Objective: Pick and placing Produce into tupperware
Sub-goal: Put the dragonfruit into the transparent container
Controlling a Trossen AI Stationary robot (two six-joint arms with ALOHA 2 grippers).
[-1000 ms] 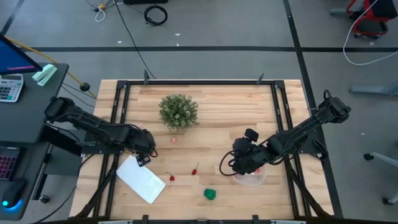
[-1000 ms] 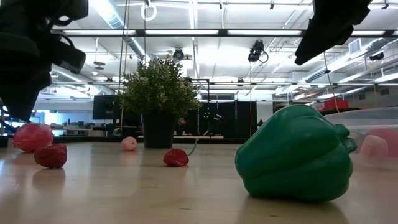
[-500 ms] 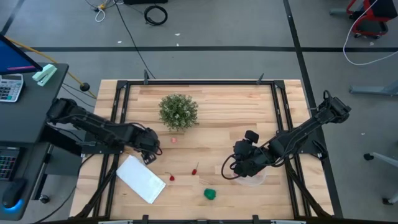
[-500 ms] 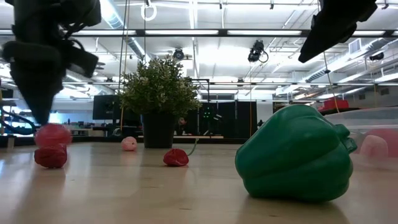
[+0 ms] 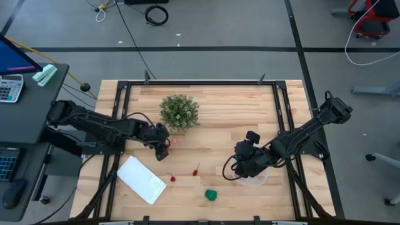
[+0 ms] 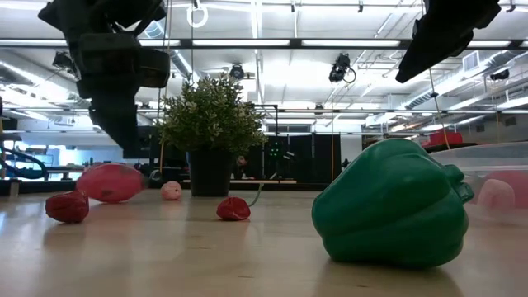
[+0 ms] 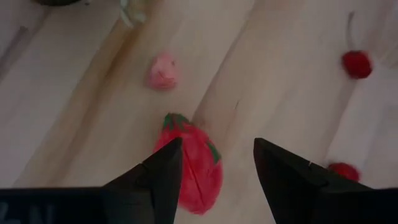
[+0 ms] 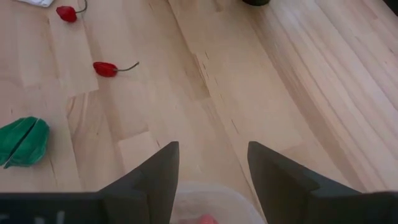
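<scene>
My left gripper point(image 5: 164, 149) is open and points down over a red strawberry-like piece point(image 7: 191, 168), which lies on the table point(image 6: 110, 181); the arm hides that piece in the high view. A small pink piece point(image 5: 175, 140) lies just beyond it. A red piece point(image 5: 172, 179), a stemmed red chili point(image 5: 195, 170) and the green pepper point(image 5: 212, 195) lie mid-table. My right gripper point(image 8: 212, 149) is open above the clear tupperware point(image 5: 255, 181), which holds a pink piece point(image 6: 495, 194). My left gripper comes at the red strawberry-like piece from above with open fingers. One finger point(image 7: 163, 168) overlaps the edge of the piece in the wrist view. I cannot tell whether it touches. The piece lies on its side on the table.
The bushy potted plant point(image 5: 179, 112) stands just beyond the left gripper. A flat white rectangle point(image 5: 142, 180) lies near the table's near-left corner. Bare wood stretches between the plant and the right arm.
My left gripper has moved toward the table's right and a little toward its far edge, nearing the plant and the pink piece. In the low view the red strawberry-like piece has shifted right along with it and now lies lengthwise.
</scene>
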